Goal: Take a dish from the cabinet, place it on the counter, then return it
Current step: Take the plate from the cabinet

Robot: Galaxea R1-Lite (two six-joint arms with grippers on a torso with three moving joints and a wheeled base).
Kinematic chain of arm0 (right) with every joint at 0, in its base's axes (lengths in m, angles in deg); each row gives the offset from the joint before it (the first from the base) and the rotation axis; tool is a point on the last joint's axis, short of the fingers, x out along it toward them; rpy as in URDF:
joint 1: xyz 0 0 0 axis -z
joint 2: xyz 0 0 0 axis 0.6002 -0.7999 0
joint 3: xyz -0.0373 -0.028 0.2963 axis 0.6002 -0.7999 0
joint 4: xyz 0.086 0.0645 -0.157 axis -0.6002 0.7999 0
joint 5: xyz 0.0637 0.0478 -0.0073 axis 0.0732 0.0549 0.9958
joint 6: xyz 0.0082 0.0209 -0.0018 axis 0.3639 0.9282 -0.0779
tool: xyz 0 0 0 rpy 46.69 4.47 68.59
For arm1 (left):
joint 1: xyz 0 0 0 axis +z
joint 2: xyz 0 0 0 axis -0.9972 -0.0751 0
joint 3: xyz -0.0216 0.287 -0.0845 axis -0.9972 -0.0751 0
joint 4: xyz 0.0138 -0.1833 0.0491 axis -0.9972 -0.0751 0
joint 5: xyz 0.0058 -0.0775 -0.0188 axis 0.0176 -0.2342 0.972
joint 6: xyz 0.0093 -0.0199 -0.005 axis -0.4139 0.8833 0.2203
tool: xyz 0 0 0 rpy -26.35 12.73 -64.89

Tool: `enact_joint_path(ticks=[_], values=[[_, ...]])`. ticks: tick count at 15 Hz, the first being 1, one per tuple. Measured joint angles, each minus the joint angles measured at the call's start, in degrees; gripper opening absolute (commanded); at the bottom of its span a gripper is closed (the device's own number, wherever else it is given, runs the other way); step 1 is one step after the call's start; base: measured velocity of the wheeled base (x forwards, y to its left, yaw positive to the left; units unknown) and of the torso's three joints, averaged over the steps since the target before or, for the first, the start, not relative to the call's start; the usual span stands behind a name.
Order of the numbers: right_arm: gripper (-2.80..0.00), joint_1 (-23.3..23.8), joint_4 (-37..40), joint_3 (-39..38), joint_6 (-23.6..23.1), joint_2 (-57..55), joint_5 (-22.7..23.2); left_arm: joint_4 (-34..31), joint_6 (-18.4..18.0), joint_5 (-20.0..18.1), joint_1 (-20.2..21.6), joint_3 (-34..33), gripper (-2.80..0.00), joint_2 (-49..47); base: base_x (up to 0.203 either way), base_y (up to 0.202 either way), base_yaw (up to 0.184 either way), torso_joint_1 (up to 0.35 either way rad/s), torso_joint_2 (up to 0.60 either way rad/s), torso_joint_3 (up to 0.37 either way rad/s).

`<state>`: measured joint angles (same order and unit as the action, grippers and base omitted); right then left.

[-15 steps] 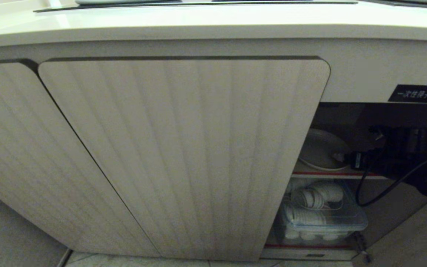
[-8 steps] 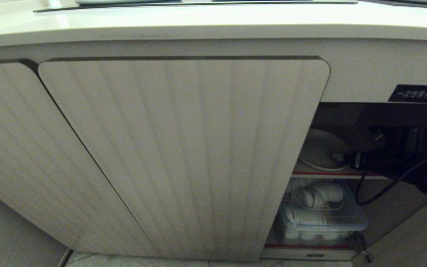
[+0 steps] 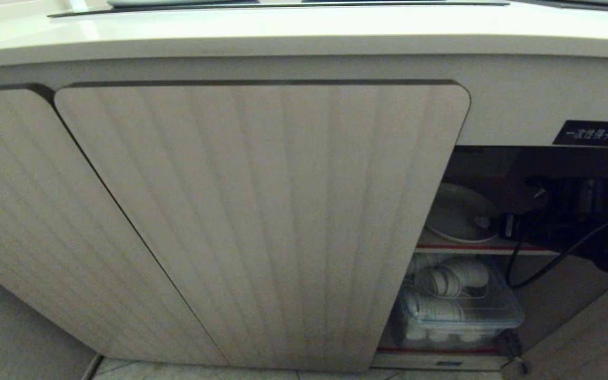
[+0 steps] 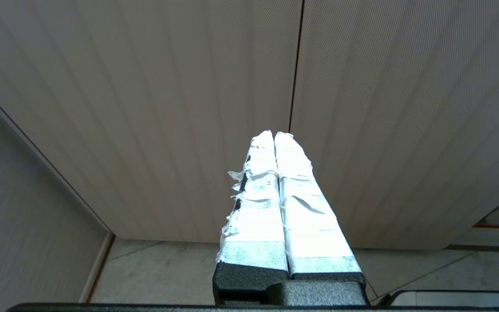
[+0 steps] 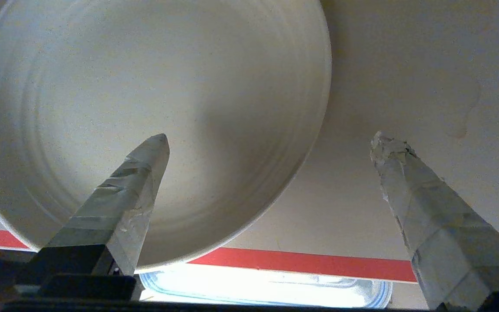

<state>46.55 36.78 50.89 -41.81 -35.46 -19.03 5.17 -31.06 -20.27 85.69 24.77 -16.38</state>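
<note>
Starting at our left, our left hand (image 4: 275, 138) is hanging parked in front of the beige ribbed cabinet door (image 3: 262, 221), its taped fingers pressed together on nothing. Moving right, past the door's edge, the round, shallow off-white ceramic dish (image 5: 145, 117) is lying flat on the cabinet's inner shelf with the red-striped front edge (image 5: 319, 262), above a clear plastic box of white cups (image 3: 457, 311). Our right hand (image 5: 271, 143) is reaching into the opening with its fingers spread wide, one tip over the dish's bowl, the other beyond its rim over bare shelf, gripping nothing. We are judging the dish stiff, smooth, slippery and breakable, moderately heavy, so we are planning to pinch the near rim. The cream worktop (image 3: 304, 31) is waiting above.
</note>
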Motion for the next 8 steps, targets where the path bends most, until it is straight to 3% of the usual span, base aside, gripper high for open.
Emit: enact_joint_path(ticks=[8], values=[[0.0,0.0,1.7,1.2,0.8,0.0,0.1,0.0,0.0,0.0,0.0,0.0,-2.8,0.0,0.0,0.0,0.0,0.0,0.0,0.0]])
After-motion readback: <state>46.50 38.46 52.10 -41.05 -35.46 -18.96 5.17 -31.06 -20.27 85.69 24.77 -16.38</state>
